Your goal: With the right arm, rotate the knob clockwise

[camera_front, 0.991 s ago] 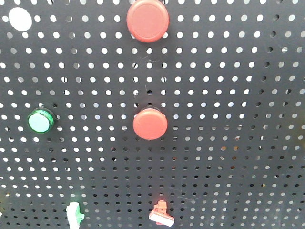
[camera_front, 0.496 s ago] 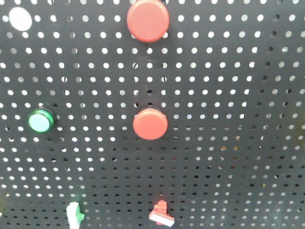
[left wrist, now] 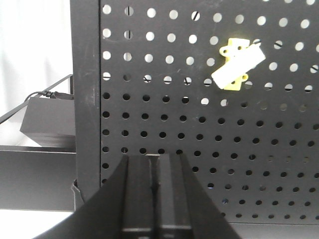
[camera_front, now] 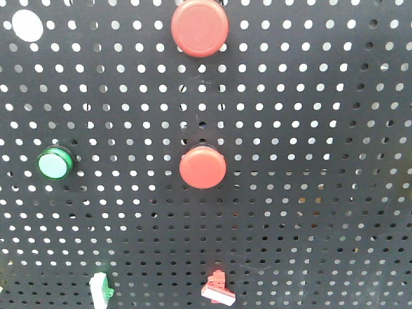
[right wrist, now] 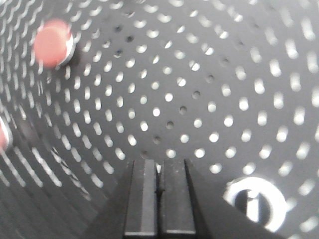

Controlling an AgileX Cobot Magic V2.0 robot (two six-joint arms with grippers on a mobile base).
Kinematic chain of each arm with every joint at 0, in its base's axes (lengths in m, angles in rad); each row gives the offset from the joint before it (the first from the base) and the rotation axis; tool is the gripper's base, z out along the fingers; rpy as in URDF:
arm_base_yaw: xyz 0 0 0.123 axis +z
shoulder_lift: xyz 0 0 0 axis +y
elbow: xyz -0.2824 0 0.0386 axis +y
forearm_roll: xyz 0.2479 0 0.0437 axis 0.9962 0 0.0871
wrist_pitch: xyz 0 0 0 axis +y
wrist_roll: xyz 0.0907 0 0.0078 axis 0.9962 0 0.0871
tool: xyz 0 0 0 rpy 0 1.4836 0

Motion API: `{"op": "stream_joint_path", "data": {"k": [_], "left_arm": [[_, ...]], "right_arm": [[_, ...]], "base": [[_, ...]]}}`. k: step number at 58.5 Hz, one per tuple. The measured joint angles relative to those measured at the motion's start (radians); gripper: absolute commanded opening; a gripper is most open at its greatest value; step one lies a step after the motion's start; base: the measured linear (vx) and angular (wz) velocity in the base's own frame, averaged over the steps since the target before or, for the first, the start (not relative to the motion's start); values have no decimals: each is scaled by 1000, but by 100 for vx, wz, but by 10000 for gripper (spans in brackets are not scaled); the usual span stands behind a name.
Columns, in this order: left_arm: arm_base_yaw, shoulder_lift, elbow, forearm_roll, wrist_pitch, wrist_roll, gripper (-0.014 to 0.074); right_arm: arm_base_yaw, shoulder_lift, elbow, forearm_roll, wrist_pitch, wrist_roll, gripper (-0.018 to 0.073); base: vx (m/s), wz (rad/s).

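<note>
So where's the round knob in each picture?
Exterior front-facing view: not in it.
Left wrist view: not in it.
Right wrist view: the knob sits low on the right, blurry, just to the right of the right end effector.
Shared landmark: the black pegboard with its rows of holes shows in all three views.

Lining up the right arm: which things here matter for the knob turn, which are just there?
Job: knob; right hand, shut, left of it.
Not the job: upper red button; lower red button; green button; red switch; white-green switch; yellow switch; left hand.
</note>
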Motion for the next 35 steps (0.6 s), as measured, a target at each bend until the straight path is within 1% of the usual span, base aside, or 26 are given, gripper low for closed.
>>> {"op": "stream_joint_path", "data": {"k": [8, 15, 23, 35], "left_arm": [[0, 0, 0, 0, 0, 0, -6], [0, 0, 0, 0, 0, 0, -6], [0, 0, 0, 0, 0, 0, -6], [0, 0, 0, 0, 0, 0, -6]], "right_arm": [[28, 1, 0, -137, -30, -15, -3], [28, 0, 0, -201, -77, 2, 17], [28, 0, 0, -224, -138, 28, 70], [28, 0, 0, -228, -194, 76, 196]], "base": [[0, 0], [0, 0], [0, 0], [0, 0]]}}
